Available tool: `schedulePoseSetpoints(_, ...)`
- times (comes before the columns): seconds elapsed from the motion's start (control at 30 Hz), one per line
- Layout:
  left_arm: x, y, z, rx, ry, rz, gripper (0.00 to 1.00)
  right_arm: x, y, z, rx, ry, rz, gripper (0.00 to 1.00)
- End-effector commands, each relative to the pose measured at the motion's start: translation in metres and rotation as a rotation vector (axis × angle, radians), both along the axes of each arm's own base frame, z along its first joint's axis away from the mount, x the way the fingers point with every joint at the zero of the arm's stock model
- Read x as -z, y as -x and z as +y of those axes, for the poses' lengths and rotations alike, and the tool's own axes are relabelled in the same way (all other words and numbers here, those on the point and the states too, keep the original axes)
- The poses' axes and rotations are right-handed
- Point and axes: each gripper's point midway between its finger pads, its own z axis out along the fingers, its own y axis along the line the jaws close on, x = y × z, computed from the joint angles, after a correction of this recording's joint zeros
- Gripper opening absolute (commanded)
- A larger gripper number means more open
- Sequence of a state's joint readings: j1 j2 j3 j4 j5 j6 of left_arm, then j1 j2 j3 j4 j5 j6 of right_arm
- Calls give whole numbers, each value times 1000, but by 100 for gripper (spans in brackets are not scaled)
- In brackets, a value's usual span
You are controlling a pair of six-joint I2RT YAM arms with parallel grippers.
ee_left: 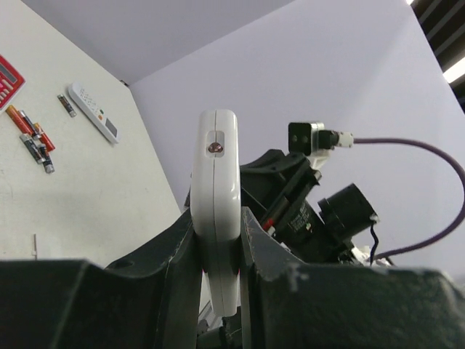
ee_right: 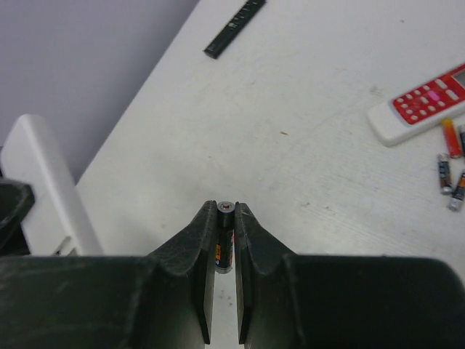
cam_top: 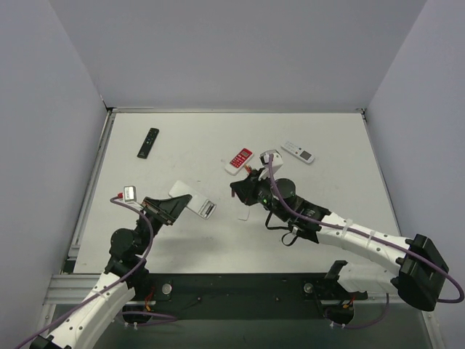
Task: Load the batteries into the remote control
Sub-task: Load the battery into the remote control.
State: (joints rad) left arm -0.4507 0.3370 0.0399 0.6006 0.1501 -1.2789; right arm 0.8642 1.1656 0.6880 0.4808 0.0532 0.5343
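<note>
My left gripper point(cam_top: 174, 206) is shut on the white remote control point(cam_top: 195, 203) and holds it off the table, with the open battery bay at its right end. In the left wrist view the remote control point(ee_left: 216, 174) stands edge-on, clamped between my left gripper's point(ee_left: 218, 218) fingers. Just right of the remote, my right gripper point(cam_top: 237, 190) is shut on one battery point(ee_right: 224, 243), held upright between its tips point(ee_right: 226, 211). The remote point(ee_right: 45, 182) shows at that view's left edge. Several loose batteries point(ee_right: 450, 161) lie on the table beside a red-and-white remote.
A slim black remote point(cam_top: 148, 142) lies at the back left. A red-and-white remote point(cam_top: 238, 161) and another white remote with grey buttons point(cam_top: 298, 152) lie behind the right arm. A small white piece point(cam_top: 243, 216) rests on the table under my right gripper.
</note>
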Motion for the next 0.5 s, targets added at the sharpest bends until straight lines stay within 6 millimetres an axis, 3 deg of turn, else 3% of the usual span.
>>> schedulePoseSetpoints(0.0,60,-1,5,-21,18,108,0,-76,21,20,-26,-222,-209,0)
schedulePoseSetpoints(0.27,60,-1,5,-20,27,111,0,-103,47,40,-101,-270,-315,0)
schedulePoseSetpoints(0.47,56,-1,7,-25,47,100,0,-104,61,62,-157,-271,-324,0)
